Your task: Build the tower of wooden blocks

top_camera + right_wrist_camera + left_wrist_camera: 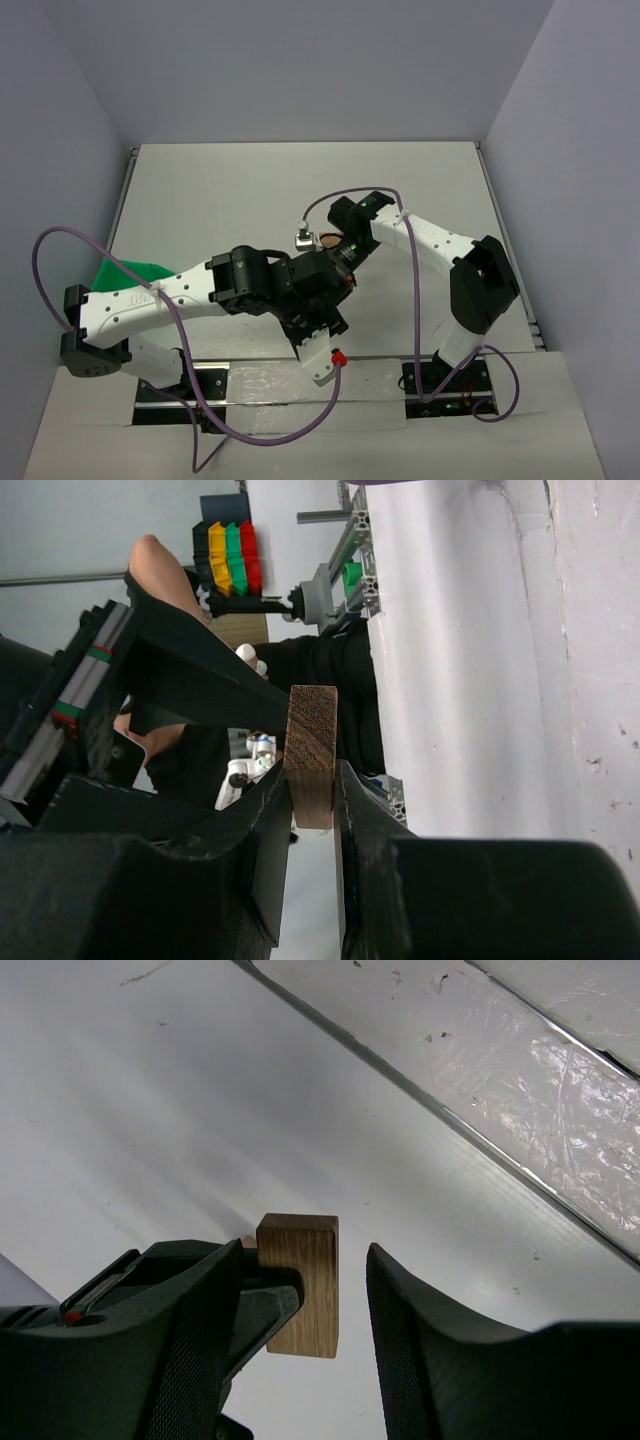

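The block is seen inside the left hand, held by the right hand, w/ a clear gap to one left finger. The left jaws are apart, so nothing is clamped there yet. The block's long side is set along the fingers and its short side across the gap, so a squeeze would be taken across the narrow width. It is held up clear of the counter. By the wrist cam. the spot is placed close to the counter's near edge, approx. mid-way along it, w/ the shiny strip seen just beyond.

The left arm is stretched from its base to the middle, passing over the green tray by the left edge.

The same block is clamped in the right hand, fingers shut on two opposite faces, a good part left sticking out past the tips. That hand is rolled on its side, held approx. level and aimed toward the near edge, just behind the left wrist. No stack is shown in any view. The left hand's grip is judged the pending one: only closing is needed
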